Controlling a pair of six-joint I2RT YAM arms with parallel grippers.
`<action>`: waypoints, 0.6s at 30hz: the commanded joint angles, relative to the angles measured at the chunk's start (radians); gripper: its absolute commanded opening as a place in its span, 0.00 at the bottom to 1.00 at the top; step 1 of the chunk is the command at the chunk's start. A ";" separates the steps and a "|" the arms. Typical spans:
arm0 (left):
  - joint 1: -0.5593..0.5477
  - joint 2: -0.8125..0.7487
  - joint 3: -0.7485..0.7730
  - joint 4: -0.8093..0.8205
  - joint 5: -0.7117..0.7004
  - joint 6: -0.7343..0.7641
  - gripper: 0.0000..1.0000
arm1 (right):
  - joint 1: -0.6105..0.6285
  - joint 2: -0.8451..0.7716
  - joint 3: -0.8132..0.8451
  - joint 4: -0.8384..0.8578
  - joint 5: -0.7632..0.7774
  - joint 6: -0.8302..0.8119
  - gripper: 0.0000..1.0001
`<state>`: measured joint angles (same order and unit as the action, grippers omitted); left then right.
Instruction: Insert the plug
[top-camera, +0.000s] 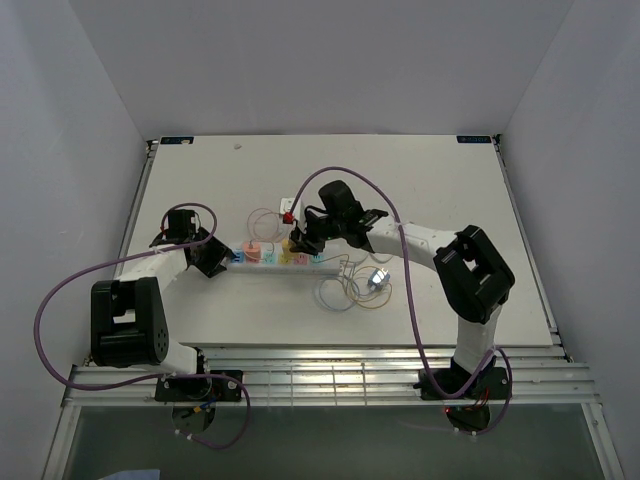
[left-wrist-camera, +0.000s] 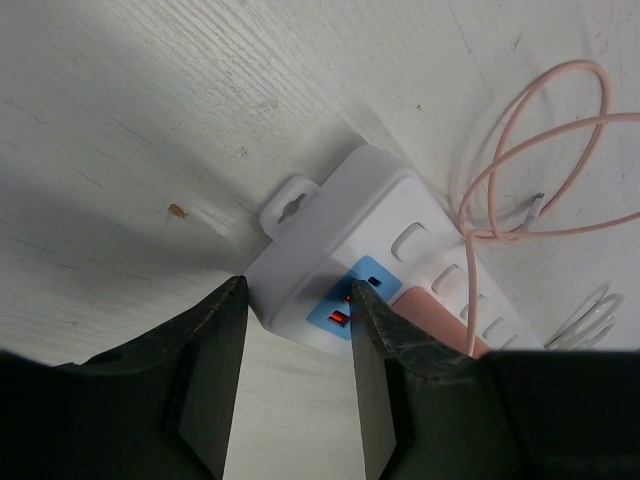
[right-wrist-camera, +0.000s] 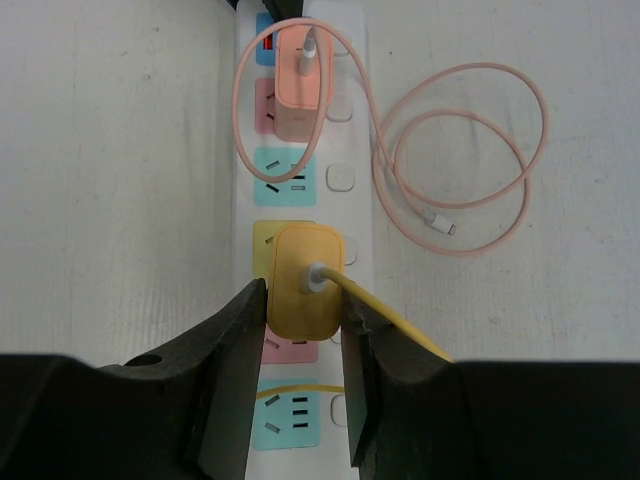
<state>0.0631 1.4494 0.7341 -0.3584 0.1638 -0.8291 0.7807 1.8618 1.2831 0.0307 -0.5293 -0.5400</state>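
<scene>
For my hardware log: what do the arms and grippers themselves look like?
The left arm and right arm have white links between bulky black joint housings, each trailing a looping purple cable. The left gripper and right gripper have blunt, matte black fingers.

1 power strip (right-wrist-camera: 340, 215); 2 plugs, pink plug (right-wrist-camera: 297, 85) and yellow plug (right-wrist-camera: 303, 285); 3 cables, pink cable (right-wrist-camera: 437, 220), yellow cable (right-wrist-camera: 390, 315), white cable (left-wrist-camera: 585, 318); 2 claws, left claw (left-wrist-camera: 297, 300), right claw (right-wrist-camera: 300, 305).

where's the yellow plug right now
The yellow plug is just above the strip, in the right gripper, below the pink plug in the right wrist view.
</scene>
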 joint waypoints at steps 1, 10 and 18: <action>-0.005 0.016 -0.025 -0.036 -0.052 0.015 0.53 | 0.005 0.007 0.024 0.100 0.006 -0.012 0.08; -0.005 0.003 -0.030 -0.042 -0.056 0.008 0.51 | 0.014 0.030 0.025 0.112 0.012 -0.035 0.08; -0.005 0.008 -0.029 -0.045 -0.052 0.008 0.50 | 0.037 0.062 0.030 0.104 0.055 -0.071 0.08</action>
<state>0.0631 1.4487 0.7338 -0.3561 0.1650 -0.8310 0.8062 1.9144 1.2831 0.0978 -0.5030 -0.5819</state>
